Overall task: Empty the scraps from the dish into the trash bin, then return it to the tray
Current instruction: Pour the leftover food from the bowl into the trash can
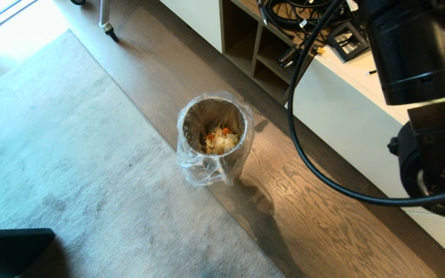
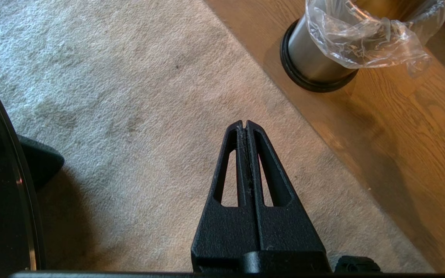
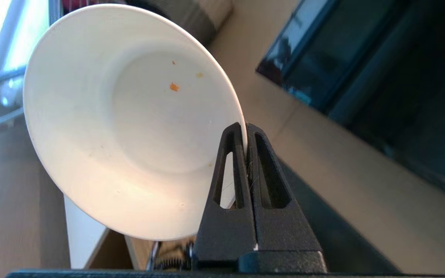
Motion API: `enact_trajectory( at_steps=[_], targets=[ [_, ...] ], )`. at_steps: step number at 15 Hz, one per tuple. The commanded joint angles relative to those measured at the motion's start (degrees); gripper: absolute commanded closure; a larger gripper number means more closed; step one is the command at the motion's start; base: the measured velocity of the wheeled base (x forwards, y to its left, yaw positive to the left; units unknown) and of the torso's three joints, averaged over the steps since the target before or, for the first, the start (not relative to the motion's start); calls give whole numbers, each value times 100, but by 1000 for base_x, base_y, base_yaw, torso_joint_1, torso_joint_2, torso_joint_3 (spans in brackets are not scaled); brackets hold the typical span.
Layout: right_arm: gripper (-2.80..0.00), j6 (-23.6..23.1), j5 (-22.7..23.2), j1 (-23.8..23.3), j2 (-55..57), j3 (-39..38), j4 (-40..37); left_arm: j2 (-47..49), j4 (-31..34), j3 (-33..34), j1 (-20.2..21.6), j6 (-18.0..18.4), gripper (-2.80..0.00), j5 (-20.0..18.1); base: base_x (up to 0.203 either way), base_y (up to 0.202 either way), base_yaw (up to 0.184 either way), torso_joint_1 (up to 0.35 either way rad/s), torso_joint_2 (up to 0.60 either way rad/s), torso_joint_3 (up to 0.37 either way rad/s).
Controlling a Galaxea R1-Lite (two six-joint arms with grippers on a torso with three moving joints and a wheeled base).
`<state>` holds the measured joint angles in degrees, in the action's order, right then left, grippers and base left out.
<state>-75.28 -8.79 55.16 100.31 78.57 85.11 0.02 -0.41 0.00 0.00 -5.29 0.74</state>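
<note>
From the head view, the trash bin (image 1: 211, 133) stands on the wood floor (image 1: 315, 216) at the edge of a pale carpet (image 1: 72, 154), its clear liner bag (image 1: 203, 170) folded over the rim and the scraps (image 1: 221, 141) piled at the bottom; a white cabinet (image 1: 346, 123) with open shelves runs close beside it, and neither the dish nor the tray shows here. In the left wrist view, the left claw (image 2: 244, 124) is closed on nothing, hanging over the carpet, well apart from the bin. In the right wrist view, the right claw (image 3: 244, 127) is clamped on the rim of the dish (image 3: 129, 119), which is tipped steeply and holds only 3 or so tiny crumbs. The dish looks rigid, glossy and breakable, likely slippery, so the thin rim pinch seems the only handhold.
</note>
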Motion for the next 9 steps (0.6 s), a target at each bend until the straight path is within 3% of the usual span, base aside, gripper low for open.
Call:
enact_trajectory(
  at_steps=[1, 5, 9],
  targets=[
    [0, 162, -422, -310, -129, -437, 52, 5, -2, 0, 0, -7, 0, 5, 0, 0, 0, 0, 0, 0],
    [0, 1213, -1371, -1184, -171, -1274, -59, -2, -2, 0, 0, -7, 0, 5, 0, 0, 0, 0, 0, 0],
    [0, 1766, -1458, -1954, -312, -1659, -498, 0, -2, 0, 0, -7, 0, 5, 0, 0, 0, 0, 0, 0]
  ],
)
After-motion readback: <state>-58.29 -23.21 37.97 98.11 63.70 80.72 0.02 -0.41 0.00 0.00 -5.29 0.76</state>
